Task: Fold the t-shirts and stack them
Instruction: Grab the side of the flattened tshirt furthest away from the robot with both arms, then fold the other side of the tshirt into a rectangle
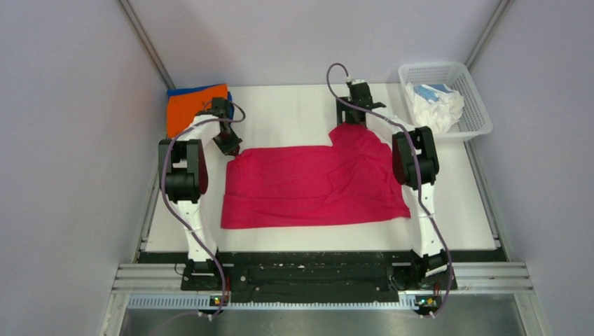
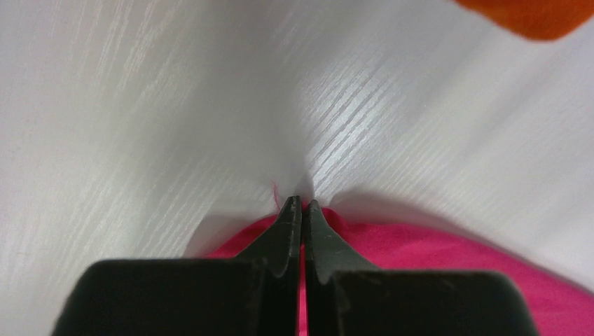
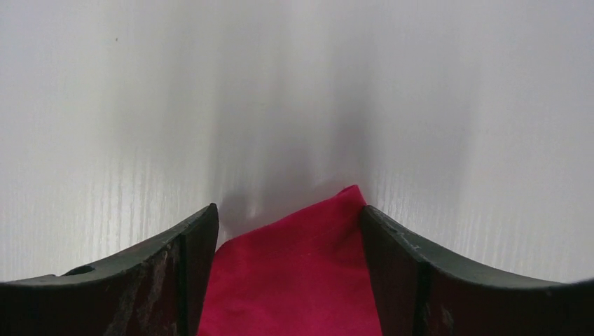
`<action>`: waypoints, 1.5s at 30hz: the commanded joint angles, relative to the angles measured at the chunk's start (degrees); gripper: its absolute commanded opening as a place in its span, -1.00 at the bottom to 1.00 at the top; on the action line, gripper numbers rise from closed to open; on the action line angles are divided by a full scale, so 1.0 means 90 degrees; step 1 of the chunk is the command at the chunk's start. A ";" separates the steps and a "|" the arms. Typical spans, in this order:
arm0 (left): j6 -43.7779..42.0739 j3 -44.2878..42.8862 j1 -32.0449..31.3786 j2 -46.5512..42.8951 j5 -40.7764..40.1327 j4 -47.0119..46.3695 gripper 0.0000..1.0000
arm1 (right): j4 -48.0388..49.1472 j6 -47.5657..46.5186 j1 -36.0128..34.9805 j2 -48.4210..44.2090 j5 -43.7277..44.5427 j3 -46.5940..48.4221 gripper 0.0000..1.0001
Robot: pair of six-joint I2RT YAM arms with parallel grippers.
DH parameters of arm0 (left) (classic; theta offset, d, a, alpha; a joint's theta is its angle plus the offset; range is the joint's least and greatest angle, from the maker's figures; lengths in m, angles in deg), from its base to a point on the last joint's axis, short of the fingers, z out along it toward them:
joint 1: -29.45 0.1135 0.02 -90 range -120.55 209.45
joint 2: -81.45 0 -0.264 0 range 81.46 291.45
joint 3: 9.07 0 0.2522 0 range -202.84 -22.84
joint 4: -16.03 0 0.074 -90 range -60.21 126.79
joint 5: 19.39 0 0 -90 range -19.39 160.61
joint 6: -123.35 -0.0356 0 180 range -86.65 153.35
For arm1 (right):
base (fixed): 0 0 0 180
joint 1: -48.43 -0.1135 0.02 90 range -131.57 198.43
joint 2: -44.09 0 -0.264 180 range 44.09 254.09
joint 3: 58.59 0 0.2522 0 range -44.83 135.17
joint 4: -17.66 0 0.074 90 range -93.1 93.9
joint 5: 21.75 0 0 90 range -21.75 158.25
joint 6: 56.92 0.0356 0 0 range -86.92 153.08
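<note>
A crimson-pink t-shirt (image 1: 315, 185) lies spread flat across the middle of the table. My left gripper (image 1: 233, 148) is at its far left corner. In the left wrist view its jaws (image 2: 302, 203) are pressed together with a thin fold of the pink cloth (image 2: 455, 252) pinched between them. My right gripper (image 1: 347, 124) is at the shirt's far right corner. There the right gripper (image 3: 288, 210) stands open, its fingers on either side of a pointed corner of the pink cloth (image 3: 294, 273). A folded orange t-shirt (image 1: 192, 108) lies on a blue one (image 1: 183, 91) at the far left.
A white mesh basket (image 1: 431, 66) at the far right corner holds crumpled white and pale blue shirts (image 1: 434, 105). An edge of the orange shirt (image 2: 539, 17) shows at the top right of the left wrist view. Walls close in the table on three sides.
</note>
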 commanded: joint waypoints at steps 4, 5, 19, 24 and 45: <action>-0.0124 0.0299 -0.0025 -0.0678 0.0162 -0.0294 -1.00 | -0.0003 0.0199 -0.0032 -0.0178 0.0192 -0.0566 -0.02; -0.0130 0.0349 -0.0025 -0.0722 0.0162 -0.0320 -1.00 | 0.0099 0.0225 -0.0034 -0.0225 0.0191 -0.0627 -0.20; -0.0411 0.0448 -0.0026 -0.1231 0.0130 -0.0476 -1.00 | 0.1110 0.0126 -0.0033 -0.1630 -0.0068 -0.1510 -1.00; -0.0404 0.0944 -0.0025 -0.1590 0.0227 -0.0667 -1.00 | 0.1609 0.0090 -0.0029 -0.2813 -0.0438 -0.3039 -1.00; -0.0265 0.3345 -0.0052 -0.3837 -0.0265 -0.1075 -1.00 | 0.0547 0.0243 -0.0324 -0.7283 -0.0535 -0.6872 -1.00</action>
